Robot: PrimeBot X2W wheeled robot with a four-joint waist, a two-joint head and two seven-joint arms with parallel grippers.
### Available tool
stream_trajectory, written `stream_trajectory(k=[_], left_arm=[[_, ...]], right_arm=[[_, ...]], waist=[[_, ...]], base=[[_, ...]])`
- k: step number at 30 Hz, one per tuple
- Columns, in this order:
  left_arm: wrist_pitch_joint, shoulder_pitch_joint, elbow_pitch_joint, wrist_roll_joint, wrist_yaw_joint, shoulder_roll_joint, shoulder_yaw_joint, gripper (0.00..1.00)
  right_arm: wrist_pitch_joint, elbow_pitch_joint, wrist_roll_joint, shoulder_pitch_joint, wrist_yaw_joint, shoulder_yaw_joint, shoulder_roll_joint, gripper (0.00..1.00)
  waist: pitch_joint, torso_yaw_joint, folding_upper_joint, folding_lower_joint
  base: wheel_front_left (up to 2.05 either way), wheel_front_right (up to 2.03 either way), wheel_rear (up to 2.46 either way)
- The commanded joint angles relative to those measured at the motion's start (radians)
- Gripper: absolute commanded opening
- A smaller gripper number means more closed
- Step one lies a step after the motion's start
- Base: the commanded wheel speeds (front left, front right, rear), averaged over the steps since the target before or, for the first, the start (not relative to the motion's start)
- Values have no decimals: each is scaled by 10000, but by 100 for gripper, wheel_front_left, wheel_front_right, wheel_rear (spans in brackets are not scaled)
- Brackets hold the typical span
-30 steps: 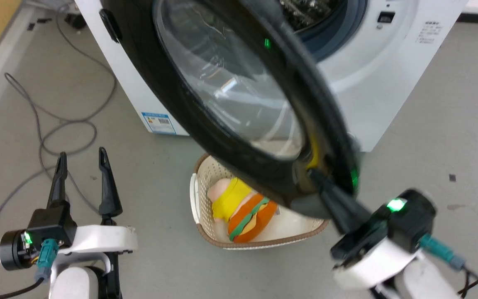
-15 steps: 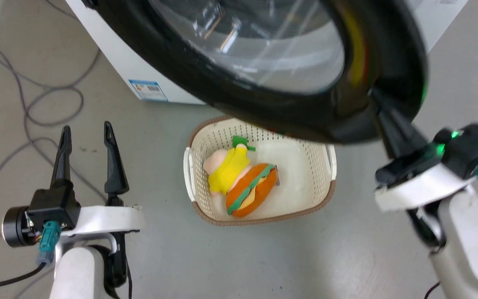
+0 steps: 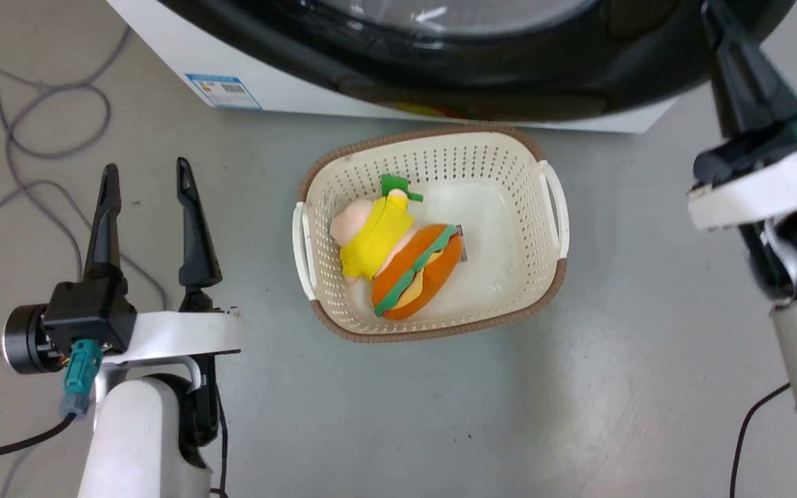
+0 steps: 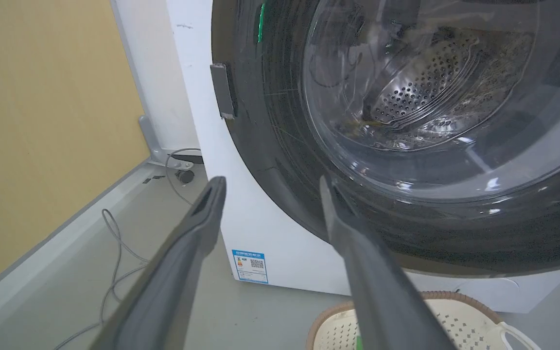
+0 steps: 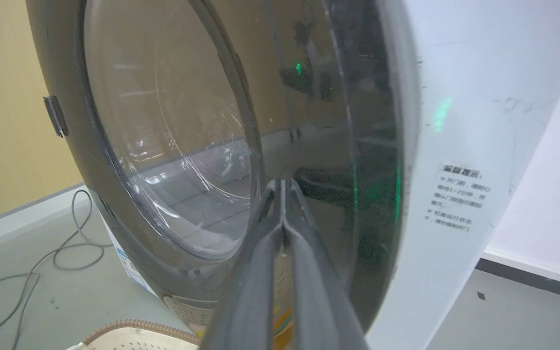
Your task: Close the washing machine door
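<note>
Grey floor; washing machine with barcode sticker, Chinese-text label

A cream perforated basket with a brown rim stands on the grey floor. A plush toy lies inside it toward its left side, with a pale head, a yellow top, a green scrap and an orange burger-like body. Grey cables loop loosely over the floor well to the basket's left. A yellow wall rises above a grey baseboard.

washing machine door: black | washing machine: white | basket: cream, perforated | toy: yellow, orange, green
</note>
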Motion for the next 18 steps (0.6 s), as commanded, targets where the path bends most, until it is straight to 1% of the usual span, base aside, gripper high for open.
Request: stream_trajectory(k=[1, 10, 15, 18], left_arm=[[-53, -169, -50, -53, 64, 2, -62, 100], [-53, -335, -25, -129, 98, 0, -141, 100], [-53, -428, 20, -220, 126, 0, -220, 100], [-53, -425, 1, -243, 167, 0, -253, 100]], right_arm=[[-46, 208, 16, -429, -17, -56, -87, 0], [-46, 1451, -177, -1773, -17, -158, -232, 0], [-46, 2038, -340, -2217, -17, -301, -319, 0], [-46, 2204, -518, -2368, -17, -535, -220, 0]], waist=[[161, -2, 0, 0], [537, 9, 0, 0], [635, 72, 0, 0], [661, 83, 0, 0]], base=[[0, 0, 0], [0, 0, 0], [0, 0, 0], [0, 0, 0]])
